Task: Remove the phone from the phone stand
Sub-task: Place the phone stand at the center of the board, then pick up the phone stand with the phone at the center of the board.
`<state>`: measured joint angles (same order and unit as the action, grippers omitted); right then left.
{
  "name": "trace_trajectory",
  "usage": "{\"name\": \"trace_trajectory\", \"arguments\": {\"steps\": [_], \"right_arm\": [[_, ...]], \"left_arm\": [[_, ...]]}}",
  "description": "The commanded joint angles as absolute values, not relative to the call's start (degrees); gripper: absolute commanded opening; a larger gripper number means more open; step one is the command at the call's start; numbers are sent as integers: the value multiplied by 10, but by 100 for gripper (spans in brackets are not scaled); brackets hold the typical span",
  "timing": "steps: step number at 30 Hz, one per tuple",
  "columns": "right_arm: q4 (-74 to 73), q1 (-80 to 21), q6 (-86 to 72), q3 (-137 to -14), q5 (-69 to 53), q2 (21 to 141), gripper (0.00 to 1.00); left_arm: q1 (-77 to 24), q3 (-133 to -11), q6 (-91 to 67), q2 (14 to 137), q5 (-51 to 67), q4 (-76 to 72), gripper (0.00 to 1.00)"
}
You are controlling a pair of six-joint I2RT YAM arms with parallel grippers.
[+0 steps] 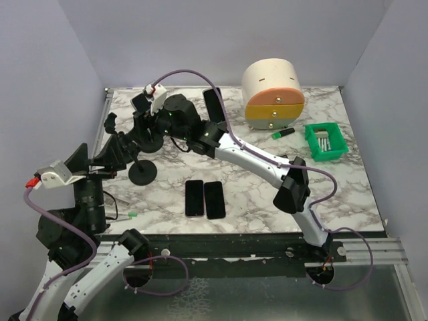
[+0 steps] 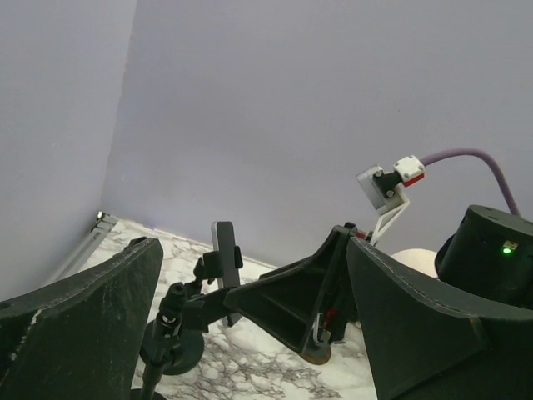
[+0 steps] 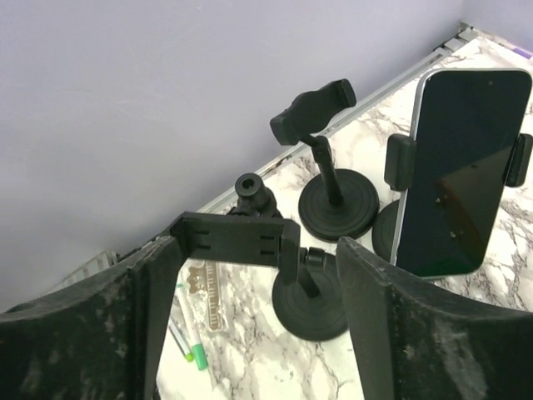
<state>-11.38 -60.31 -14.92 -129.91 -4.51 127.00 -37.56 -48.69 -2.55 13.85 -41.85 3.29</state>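
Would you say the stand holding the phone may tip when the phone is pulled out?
Probably: the phone sits upright on the stand, above a small round base, so it looks top-heavy. Side clamps grip both edges, so pulling may drag it.

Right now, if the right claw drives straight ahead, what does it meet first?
Probably the empty stand clamp, which sits between the fingers of the open right claw, though depth is unclear. The phone in its holder stands right of that line.

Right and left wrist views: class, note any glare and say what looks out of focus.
Right wrist view: a pale slanted reflection on the phone screen, the close fingers soft. Left wrist view: no clear glare, its fingers dark and soft.
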Motion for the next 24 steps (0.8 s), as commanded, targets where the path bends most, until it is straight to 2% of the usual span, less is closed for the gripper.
{"name": "trace_trajectory", "arguments": {"steps": [1,6,12,17,20,24], "right_arm": [[-96,-606,-154,-1253,-66,1181,83],[-53,-606,-153,-1071,-39,1031,87],[27,-606,-144,-834,10,815,88],[60,-606,-149,-684,61,677,87],[44,-606,-151,-643,74,636,87],[20,-606,-157,-619,66,619,87]], "left_arm": [[-376,-509,-40,193,-426,67,92],[-380,-554,-67,282,-447,97,92],[-382,-625,-81,411,-442,114,93],[-373,-686,-93,510,-433,137,93],[-329,-749,-114,572,-378,182,94],[-205,-828,-183,643,-241,248,94]]}}
